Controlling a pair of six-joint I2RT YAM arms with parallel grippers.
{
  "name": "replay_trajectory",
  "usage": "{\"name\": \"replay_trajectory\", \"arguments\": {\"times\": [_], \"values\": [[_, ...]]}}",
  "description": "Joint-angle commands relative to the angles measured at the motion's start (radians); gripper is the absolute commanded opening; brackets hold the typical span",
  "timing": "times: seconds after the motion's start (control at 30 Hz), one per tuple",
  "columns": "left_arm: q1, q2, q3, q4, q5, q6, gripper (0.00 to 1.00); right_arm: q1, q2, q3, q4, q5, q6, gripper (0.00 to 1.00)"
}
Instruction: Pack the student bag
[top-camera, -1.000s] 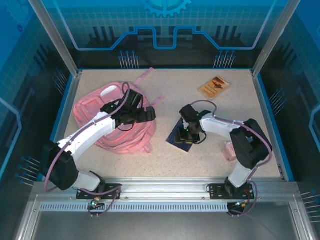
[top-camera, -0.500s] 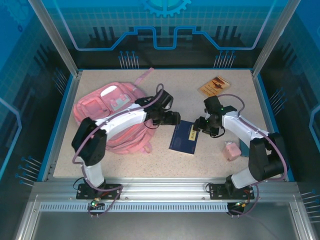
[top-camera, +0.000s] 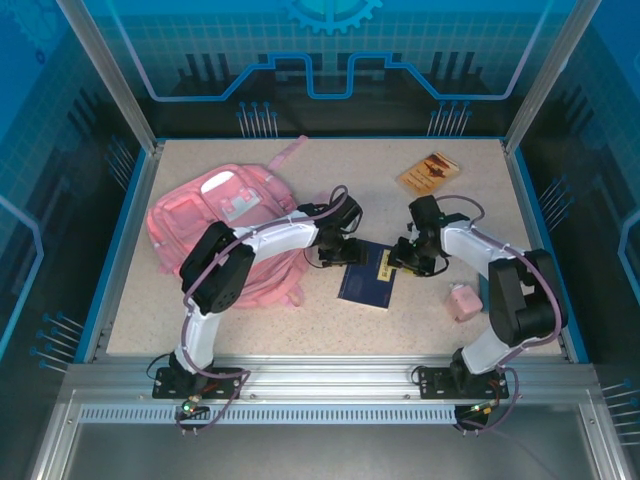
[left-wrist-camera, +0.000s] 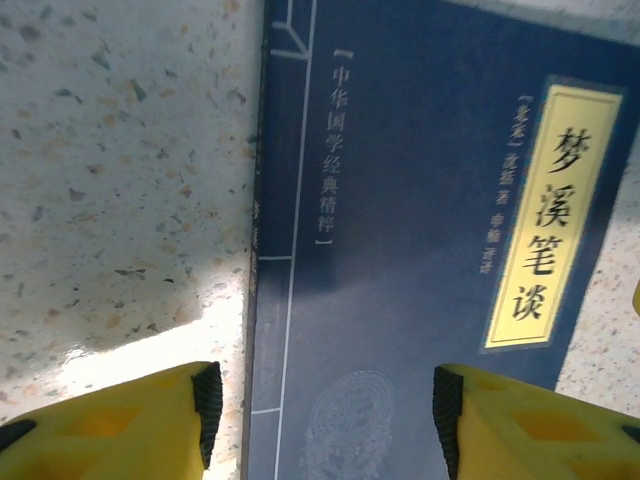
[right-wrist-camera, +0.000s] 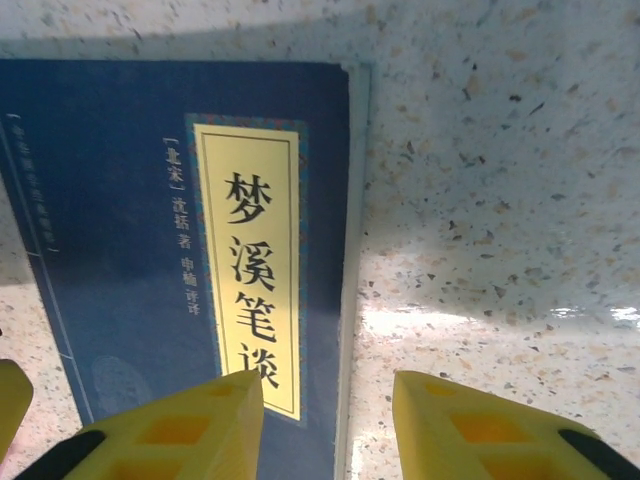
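Observation:
The pink student bag (top-camera: 215, 215) lies on the table's left half. A dark blue book (top-camera: 364, 282) with a yellow title strip lies flat on the table at the centre. My left gripper (top-camera: 342, 253) hovers open over the book's (left-wrist-camera: 400, 250) left spine edge, one finger over the table and the other over the cover. My right gripper (top-camera: 405, 256) is open over the book's (right-wrist-camera: 150, 230) right edge, one finger above the yellow title strip and the other above bare table. Neither gripper holds anything.
A brown booklet (top-camera: 429, 172) lies at the back right. A small pink object (top-camera: 461, 301) sits on the table near the right arm. The table (top-camera: 420, 320) is speckled beige, bounded by blue rails and glass walls.
My left arm swung off the bag and reached right to the book's left edge. My right gripper moved right across the book and sits at its right edge.

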Motion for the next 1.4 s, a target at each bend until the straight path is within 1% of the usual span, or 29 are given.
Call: {"name": "replay_trajectory", "arguments": {"times": [0.0,0.17,0.23,0.3,0.43,0.57,0.7,0.8,0.93,1.0,1.17,1.37], "values": [[-0.003,0.028,0.013,0.009,0.054,-0.032,0.58,-0.003,0.026,-0.020,0.008,-0.029,-0.001,0.36],[-0.007,0.041,0.001,0.026,0.081,-0.033,0.54,0.009,0.057,-0.032,0.025,-0.032,0.000,0.29],[-0.009,0.043,-0.010,0.031,0.094,-0.034,0.53,0.016,0.071,-0.034,0.030,-0.037,0.000,0.27],[-0.010,0.046,-0.020,0.033,0.106,-0.038,0.53,0.024,0.082,-0.037,0.037,-0.039,0.000,0.27],[-0.009,0.045,-0.031,0.020,0.096,-0.039,0.57,0.030,0.117,-0.041,0.051,-0.073,-0.011,0.27],[-0.010,0.038,-0.035,0.006,0.066,-0.035,0.58,0.028,0.126,-0.046,0.055,-0.069,-0.013,0.29],[-0.010,0.038,-0.038,0.008,0.075,-0.030,0.57,0.027,0.102,-0.041,0.050,-0.070,-0.016,0.31],[-0.014,0.056,-0.037,0.004,0.072,-0.028,0.52,0.027,0.081,-0.030,0.058,-0.117,-0.019,0.32],[-0.028,0.089,-0.035,-0.004,0.060,-0.021,0.43,0.028,0.091,-0.009,0.084,-0.270,-0.029,0.33],[-0.036,0.103,-0.032,-0.005,0.059,-0.021,0.40,0.030,0.093,0.001,0.089,-0.319,-0.025,0.33],[-0.055,0.136,-0.018,-0.052,0.003,-0.006,0.36,0.030,0.052,0.021,0.055,-0.295,-0.018,0.30],[-0.059,0.150,-0.019,-0.073,-0.027,-0.002,0.34,0.033,0.004,0.042,-0.014,-0.204,-0.021,0.24]]}}
